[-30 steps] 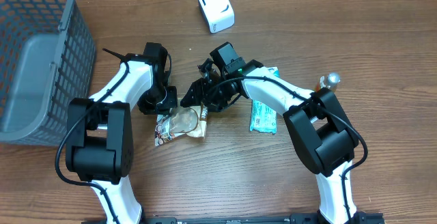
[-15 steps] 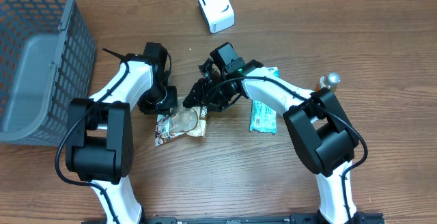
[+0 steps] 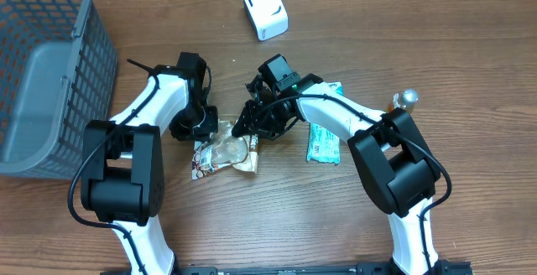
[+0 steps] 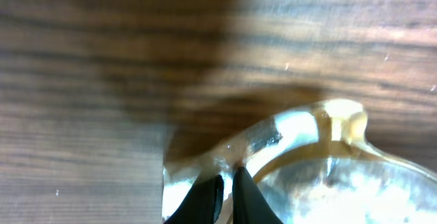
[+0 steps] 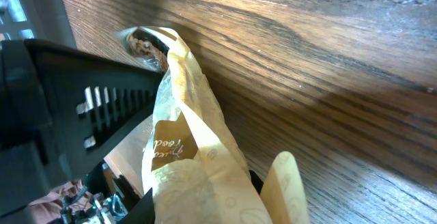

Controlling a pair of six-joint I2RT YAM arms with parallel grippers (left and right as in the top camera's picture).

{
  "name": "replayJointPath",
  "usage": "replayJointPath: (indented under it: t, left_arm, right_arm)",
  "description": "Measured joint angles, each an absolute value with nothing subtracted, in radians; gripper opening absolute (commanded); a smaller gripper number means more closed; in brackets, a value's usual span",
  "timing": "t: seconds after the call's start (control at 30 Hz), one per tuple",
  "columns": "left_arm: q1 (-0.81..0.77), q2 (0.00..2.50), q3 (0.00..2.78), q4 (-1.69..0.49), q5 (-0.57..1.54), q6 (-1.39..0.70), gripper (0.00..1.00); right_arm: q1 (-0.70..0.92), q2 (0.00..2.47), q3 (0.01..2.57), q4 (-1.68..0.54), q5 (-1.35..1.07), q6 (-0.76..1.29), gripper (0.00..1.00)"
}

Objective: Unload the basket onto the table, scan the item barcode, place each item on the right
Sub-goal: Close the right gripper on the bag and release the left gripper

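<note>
The item is a tan and clear snack packet [image 3: 222, 152], lying on the wooden table between my two arms. My left gripper [image 3: 201, 126] pinches its clear upper left edge. In the left wrist view the two dark fingers [image 4: 212, 193] stand almost together on the film of the packet [image 4: 328, 176]. From the right, my right gripper [image 3: 252, 129] has the packet's crumpled tan end [image 5: 191, 162] filling the gap between its jaws [image 5: 198, 198]. The white barcode scanner [image 3: 265, 9] stands at the back of the table. No barcode shows on the packet.
A grey mesh basket [image 3: 46, 65] fills the left side. A green wrapped packet [image 3: 323, 141] lies under my right arm, and a small silver-topped object [image 3: 407, 99] stands to its right. My left arm's black body [image 5: 68, 94] shows close by in the right wrist view.
My right gripper's jaws have closed in on the packet's right end, and that end has shifted slightly down and right. The left arm has stayed put.
</note>
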State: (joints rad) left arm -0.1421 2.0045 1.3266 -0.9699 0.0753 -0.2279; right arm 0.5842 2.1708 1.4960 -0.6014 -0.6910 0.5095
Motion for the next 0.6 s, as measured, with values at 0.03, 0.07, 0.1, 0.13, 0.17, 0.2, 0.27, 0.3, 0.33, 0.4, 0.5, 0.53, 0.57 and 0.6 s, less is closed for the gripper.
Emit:
replayJointPath:
  t: [0.03,0.07,0.1,0.13,0.17,0.2,0.27,0.3,0.33,0.4,0.5,0.53,0.57,0.6]
  left_arm:
    - [-0.141,2.004,1.335,-0.989,0.075,-0.228,0.11]
    - [-0.138,2.004,1.346,-1.007,0.075,-0.228,0.11]
    - [-0.133,2.003,1.362,-1.021,0.075,-0.228,0.12]
    - [-0.130,2.000,1.379,-1.032,0.075,-0.228,0.12]
    - [-0.124,1.995,1.400,-1.043,0.074,-0.226,0.12]
    - [-0.118,1.985,1.422,-1.051,0.071,-0.225,0.12]
    - [-0.104,1.959,1.464,-1.064,0.058,-0.224,0.13]
    - [-0.096,1.945,1.484,-1.073,0.047,-0.224,0.13]
    - [-0.087,1.927,1.507,-1.082,0.031,-0.224,0.15]
    - [-0.071,1.901,1.540,-1.089,-0.005,-0.224,0.24]
    - [-0.049,1.885,1.561,-1.078,-0.073,-0.216,0.31]
    - [-0.042,1.885,1.561,-1.071,-0.090,-0.211,0.32]
    - [-0.036,1.886,1.560,-1.066,-0.103,-0.210,0.34]
    - [-0.030,1.886,1.560,-1.061,-0.113,-0.210,0.36]
  right_arm:
    - [0.584,2.171,1.496,-0.602,-0.690,0.503,0.26]
    - [0.584,2.171,1.496,-0.601,-0.690,0.494,0.25]
    - [0.584,2.171,1.496,-0.602,-0.689,0.487,0.24]
    - [0.584,2.171,1.496,-0.603,-0.687,0.479,0.23]
    - [0.584,2.171,1.496,-0.603,-0.686,0.472,0.23]
    - [0.584,2.171,1.496,-0.604,-0.685,0.466,0.23]
    - [0.584,2.171,1.496,-0.606,-0.681,0.461,0.23]
    - [0.584,2.171,1.496,-0.607,-0.680,0.459,0.23]
    - [0.584,2.171,1.496,-0.607,-0.680,0.458,0.23]
    - [0.584,2.171,1.496,-0.613,-0.680,0.454,0.23]
    - [0.583,2.171,1.496,-0.614,-0.680,0.451,0.23]
    - [0.583,2.171,1.496,-0.615,-0.679,0.451,0.23]
    - [0.583,2.171,1.496,-0.615,-0.680,0.449,0.23]
    - [0.583,2.171,1.496,-0.617,-0.679,0.448,0.23]
